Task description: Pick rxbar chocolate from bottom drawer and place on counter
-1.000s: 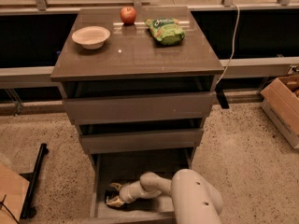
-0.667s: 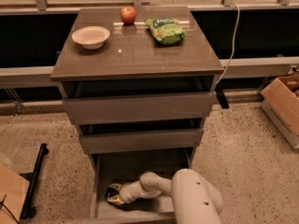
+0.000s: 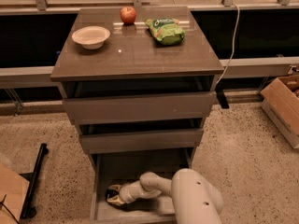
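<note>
The bottom drawer (image 3: 140,164) is pulled out, its pale grey inside showing. My white arm reaches down into it from the lower right. My gripper (image 3: 113,195) sits low at the drawer's front left, over a small dark flat thing that may be the rxbar chocolate (image 3: 112,190); I cannot make out its lettering. Whether the fingers hold it does not show. The counter (image 3: 135,50) is the glossy grey-brown top of the cabinet, above the two other drawers.
On the counter stand a white bowl (image 3: 91,35), a red apple (image 3: 128,15) and a green chip bag (image 3: 164,30). A cardboard box (image 3: 285,106) is on the floor at right, a black stand (image 3: 35,178) at lower left. A white cable (image 3: 231,41) hangs behind.
The gripper stays at the drawer's front left; arm and objects show no clear movement.
</note>
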### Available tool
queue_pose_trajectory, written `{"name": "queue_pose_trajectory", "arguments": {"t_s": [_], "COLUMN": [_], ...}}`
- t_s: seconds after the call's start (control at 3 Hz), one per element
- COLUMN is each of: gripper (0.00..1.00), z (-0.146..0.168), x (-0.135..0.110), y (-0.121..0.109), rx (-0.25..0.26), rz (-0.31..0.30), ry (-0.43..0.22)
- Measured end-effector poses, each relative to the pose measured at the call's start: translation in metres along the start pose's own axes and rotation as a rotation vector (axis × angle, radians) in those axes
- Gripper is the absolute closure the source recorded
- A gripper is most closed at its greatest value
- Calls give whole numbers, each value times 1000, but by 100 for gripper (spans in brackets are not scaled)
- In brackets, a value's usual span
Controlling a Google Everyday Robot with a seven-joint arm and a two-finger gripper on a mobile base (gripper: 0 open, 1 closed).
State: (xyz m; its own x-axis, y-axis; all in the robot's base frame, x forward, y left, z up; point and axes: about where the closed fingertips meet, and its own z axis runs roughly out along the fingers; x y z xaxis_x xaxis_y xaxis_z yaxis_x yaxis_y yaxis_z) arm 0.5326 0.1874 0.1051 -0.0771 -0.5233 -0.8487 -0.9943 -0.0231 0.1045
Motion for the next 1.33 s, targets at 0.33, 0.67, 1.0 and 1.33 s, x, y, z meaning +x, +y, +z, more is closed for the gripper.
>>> {"name": "queue_pose_trajectory", "arguments": {"t_s": [0.33,0.67,1.0,1.33], "gripper": [100,82,84,100], "z": [0,-33,-33,-32], "x": [0,-35,-34,-49], "y": [0,21,19,26], "rx": [0,-4,1,-22], "rz": [0,-29,-24,-56], "ry": [0,-29,-32,-35]}}
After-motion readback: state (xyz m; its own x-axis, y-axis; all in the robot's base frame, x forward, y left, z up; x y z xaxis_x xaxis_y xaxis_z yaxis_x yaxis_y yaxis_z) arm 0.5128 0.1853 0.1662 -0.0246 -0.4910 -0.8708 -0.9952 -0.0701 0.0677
